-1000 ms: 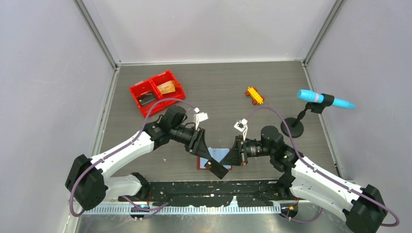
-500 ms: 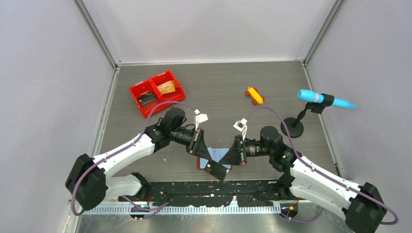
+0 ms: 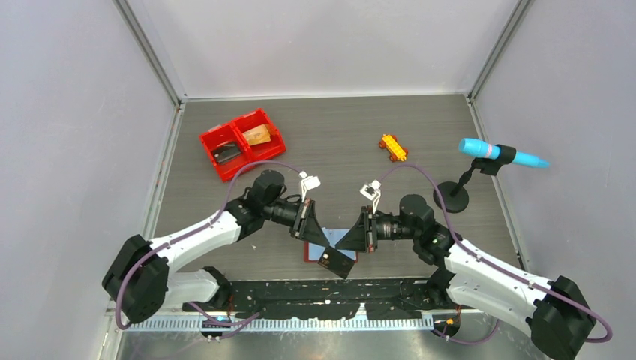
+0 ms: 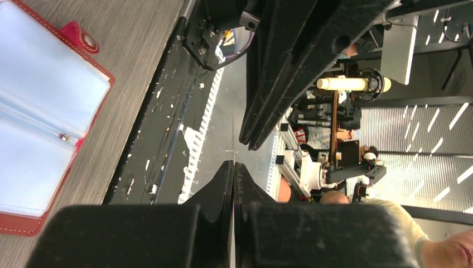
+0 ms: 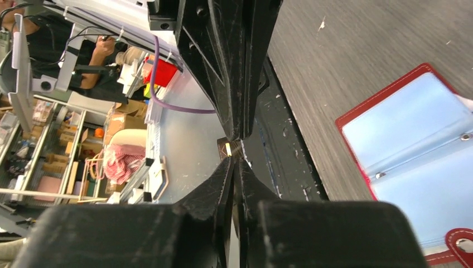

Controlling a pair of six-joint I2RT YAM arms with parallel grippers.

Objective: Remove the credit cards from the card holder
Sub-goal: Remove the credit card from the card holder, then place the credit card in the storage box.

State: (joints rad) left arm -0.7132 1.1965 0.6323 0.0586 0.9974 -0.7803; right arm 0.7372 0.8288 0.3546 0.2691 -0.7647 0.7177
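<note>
Top external view: a red two-compartment bin (image 3: pixel 242 142) sits far left. The left gripper (image 3: pixel 324 250) and right gripper (image 3: pixel 339 246) meet above the open card holder (image 3: pixel 310 251) near the front edge, both pinching one dark credit card (image 3: pixel 337 262) edge-on. The wrist views show each pair of fingers pressed together on it, the holder's pale blue sleeves lying open.

Robotics lab: walled test table (image 3: pixel 337 142), cluttered equipment shelves (image 5: pixel 50 139).
</note>
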